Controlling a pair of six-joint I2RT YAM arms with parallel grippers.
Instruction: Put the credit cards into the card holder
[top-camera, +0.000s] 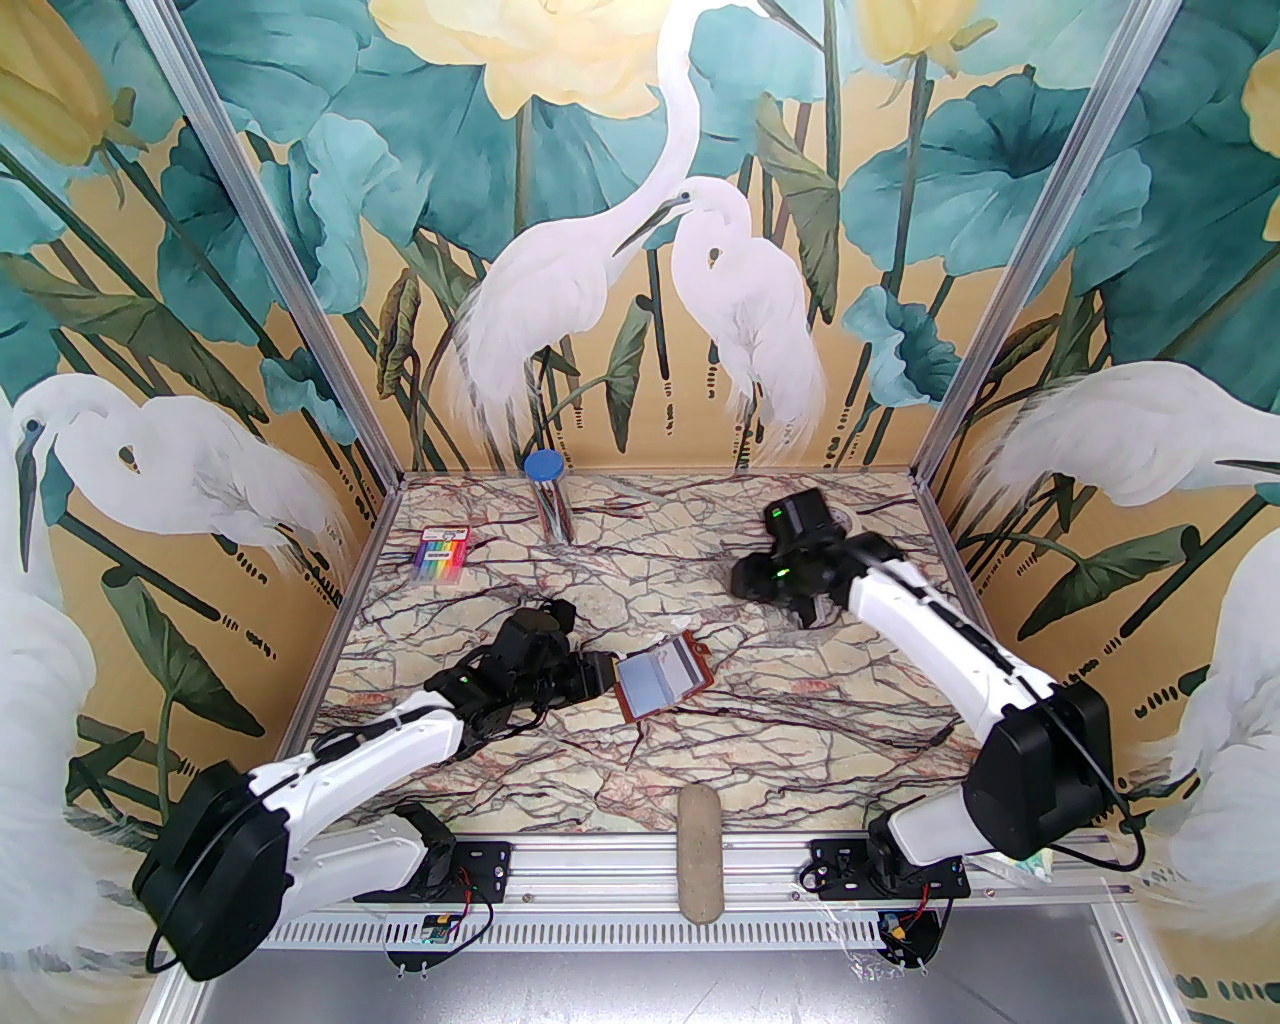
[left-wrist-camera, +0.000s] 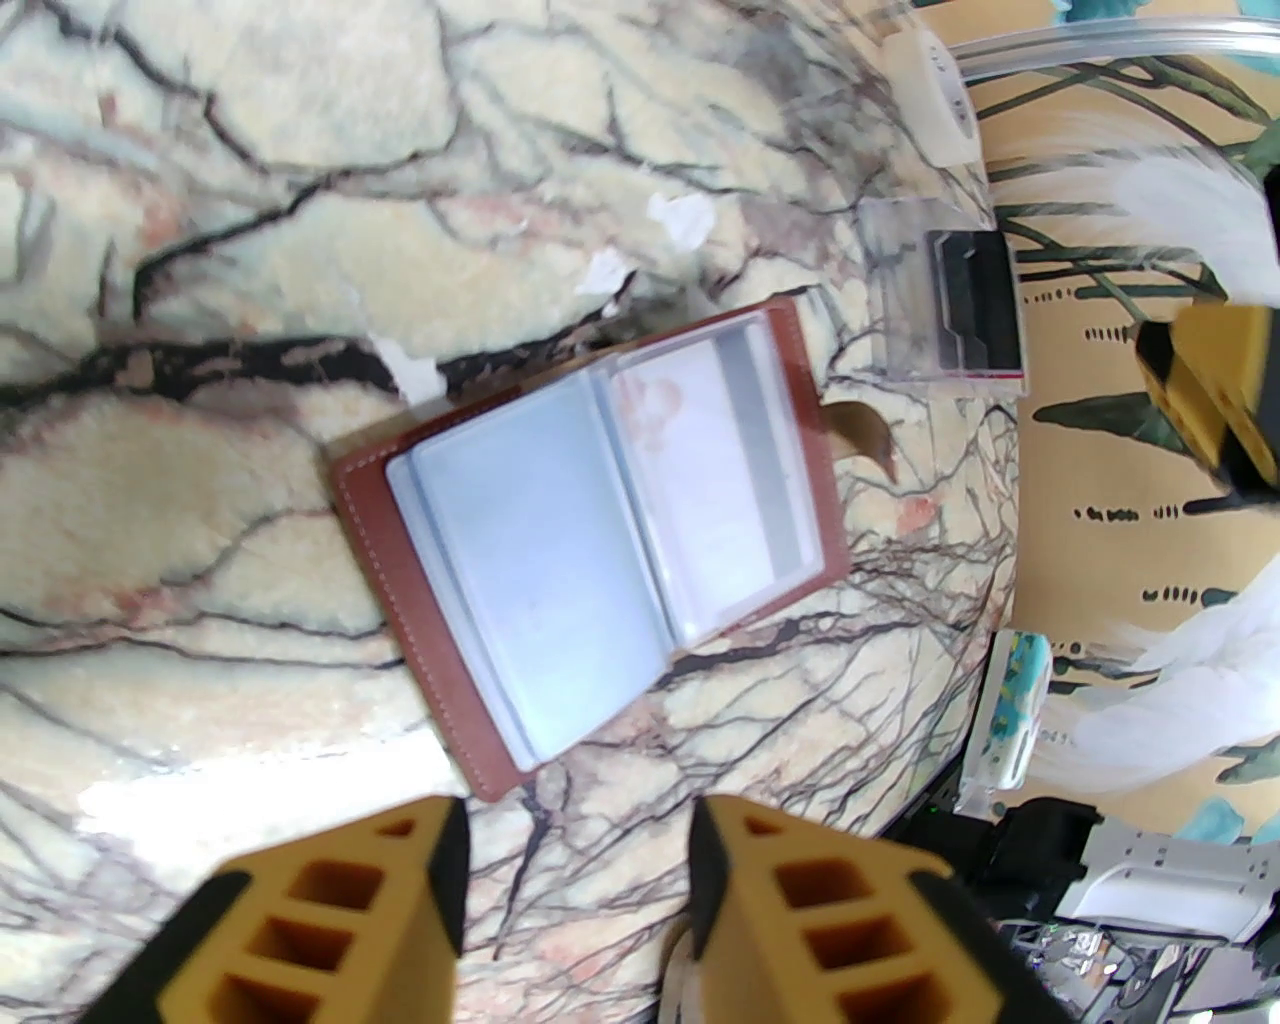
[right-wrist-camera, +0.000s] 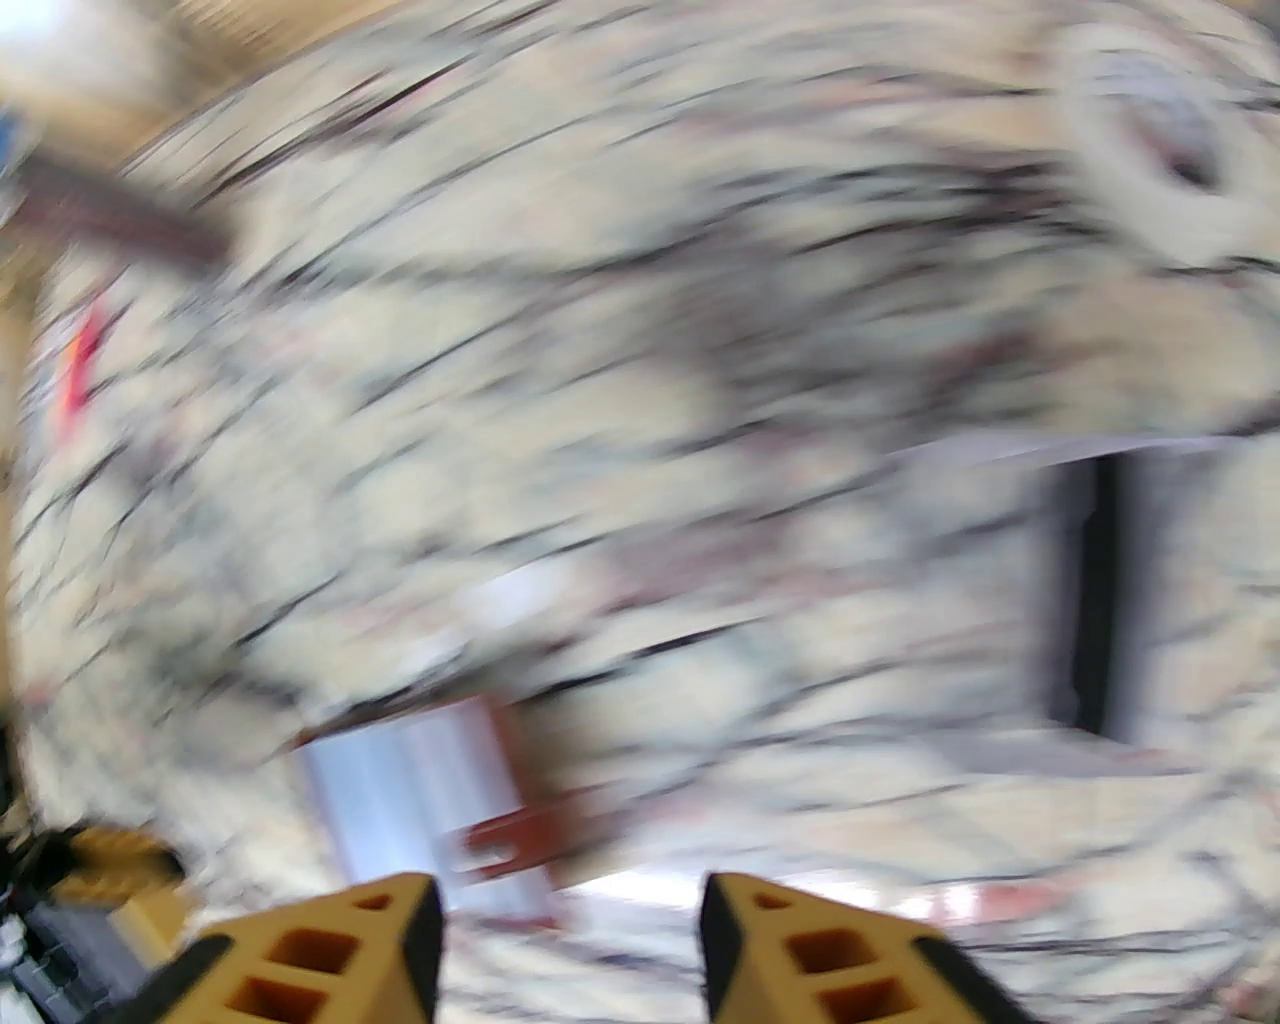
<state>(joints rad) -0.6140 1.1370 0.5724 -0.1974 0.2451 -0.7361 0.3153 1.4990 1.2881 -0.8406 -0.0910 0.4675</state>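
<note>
Left tool (left-wrist-camera: 575, 830) hangs released and empty just short of the card holder (left-wrist-camera: 590, 560), which lies open on the table (top-camera: 520, 790), free room along its near edge. Right tool (right-wrist-camera: 570, 900), also released, hovers off its far-right side.

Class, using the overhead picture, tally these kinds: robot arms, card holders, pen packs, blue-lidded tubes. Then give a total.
Robot arms: 2 (left, right)
Card holder: 1
Pen pack: 1
Blue-lidded tube: 1
Total: 5
</note>
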